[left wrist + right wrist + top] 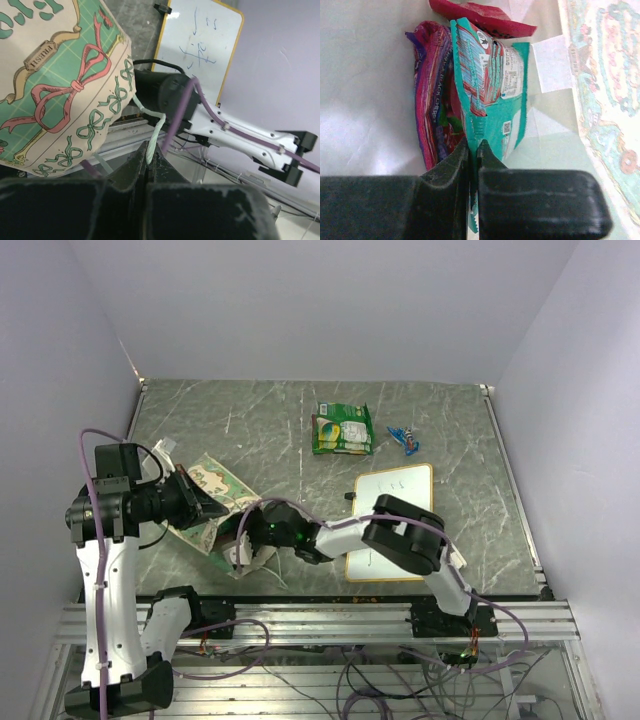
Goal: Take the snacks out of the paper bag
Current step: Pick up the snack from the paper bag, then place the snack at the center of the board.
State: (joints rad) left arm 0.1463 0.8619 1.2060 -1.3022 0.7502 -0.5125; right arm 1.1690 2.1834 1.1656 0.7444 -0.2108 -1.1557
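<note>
From above, the right hand is hidden inside the paper bag; the red packet is cropped at top

White-and-black arms carry purple cables, with matte black fingers.

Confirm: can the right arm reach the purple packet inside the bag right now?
Probably not yet. The right gripper is inside the paper bag, right beside the purple packet, but its jaws are shut on the teal packet; that must go first.
</note>
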